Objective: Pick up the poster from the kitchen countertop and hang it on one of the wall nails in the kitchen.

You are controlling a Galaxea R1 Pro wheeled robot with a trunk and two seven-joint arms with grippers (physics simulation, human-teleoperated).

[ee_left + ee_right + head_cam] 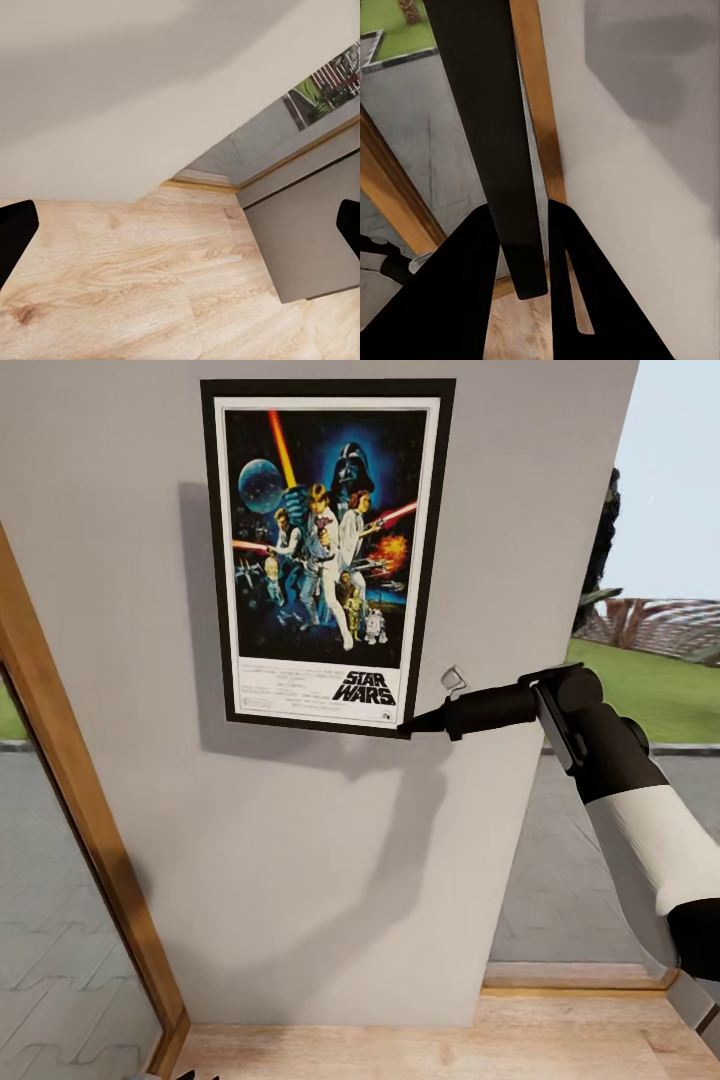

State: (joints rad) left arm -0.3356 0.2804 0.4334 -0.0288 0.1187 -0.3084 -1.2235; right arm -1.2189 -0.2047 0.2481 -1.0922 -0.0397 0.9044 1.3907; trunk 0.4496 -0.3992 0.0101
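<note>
- Two fingers of your right gripper (408, 729) pinch the poster (325, 555) at its lower right corner, the black frame edge running between them in the right wrist view.
- Your left gripper (180, 225) hangs spread wide over the wooden floor (127, 285).
- Poster sits upright against the pale-grey wall (300, 840), colourful figures above "STAR WARS" lettering.

Right arm with white forearm and black wrist raised and stretched forward, right gripper (410, 728) pointing left, jaws closed on the black frame edge, left gripper (180, 225) with jaws spread wide, pointing downward
</note>
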